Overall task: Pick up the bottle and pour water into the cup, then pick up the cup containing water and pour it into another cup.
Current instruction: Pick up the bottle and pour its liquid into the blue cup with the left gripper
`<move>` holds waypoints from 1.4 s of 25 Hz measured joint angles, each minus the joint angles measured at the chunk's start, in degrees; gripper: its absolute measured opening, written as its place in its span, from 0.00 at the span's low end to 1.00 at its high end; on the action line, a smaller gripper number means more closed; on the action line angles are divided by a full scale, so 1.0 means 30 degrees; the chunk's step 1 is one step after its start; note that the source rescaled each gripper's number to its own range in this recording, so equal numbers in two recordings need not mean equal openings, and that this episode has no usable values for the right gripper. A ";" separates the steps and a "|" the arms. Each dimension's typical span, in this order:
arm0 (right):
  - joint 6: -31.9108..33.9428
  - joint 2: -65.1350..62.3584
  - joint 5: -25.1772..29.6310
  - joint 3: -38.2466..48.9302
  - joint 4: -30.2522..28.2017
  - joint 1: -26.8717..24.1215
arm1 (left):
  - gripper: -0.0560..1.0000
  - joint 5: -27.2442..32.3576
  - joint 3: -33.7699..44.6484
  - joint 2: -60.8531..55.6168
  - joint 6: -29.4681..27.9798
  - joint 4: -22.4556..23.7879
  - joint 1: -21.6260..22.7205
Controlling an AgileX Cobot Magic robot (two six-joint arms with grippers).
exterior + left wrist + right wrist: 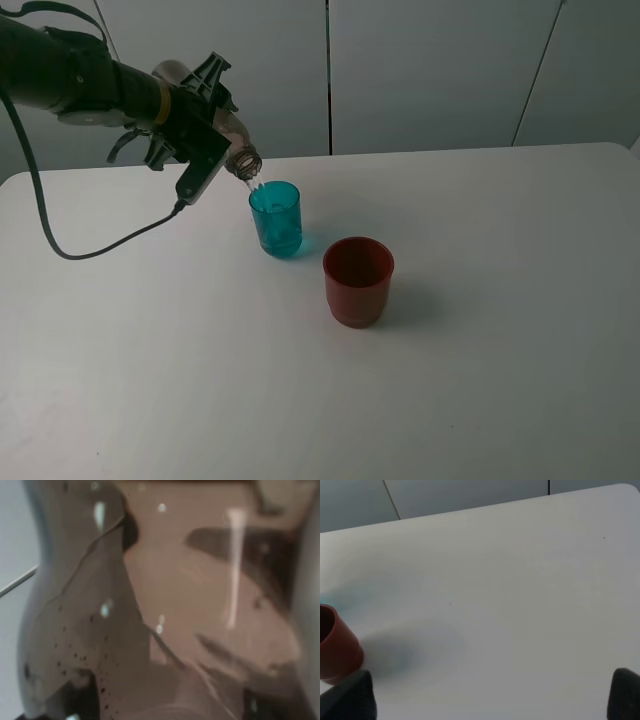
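My left gripper [195,140] is shut on the smoky-grey bottle [240,152], which is tilted with its open neck pointing down just above the rim of the teal-blue cup [275,218]. A thin stream of water runs from the neck into that cup. In the left wrist view the bottle [190,605] fills the picture, blurred. The dark red cup [357,280] stands upright to the right and nearer the front; it also shows in the right wrist view [335,645]. My right gripper [486,692] is open over bare table, holding nothing; its arm is out of the high view.
The white table [500,300] stretches to the right and to the front. A black cable [90,250] hangs from the left arm over the table's left side. Grey wall panels stand behind the far edge.
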 joint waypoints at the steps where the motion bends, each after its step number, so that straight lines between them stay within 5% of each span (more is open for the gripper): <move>1: 0.0000 0.0000 0.0000 0.0000 0.0000 0.0000 | 0.07 0.0000 0.0000 0.0000 0.0014 0.0000 0.0000; 35: 0.0000 0.0000 0.0000 0.0000 0.0000 0.0000 | 0.07 -0.1907 -0.0223 0.0000 0.1143 0.1243 0.0000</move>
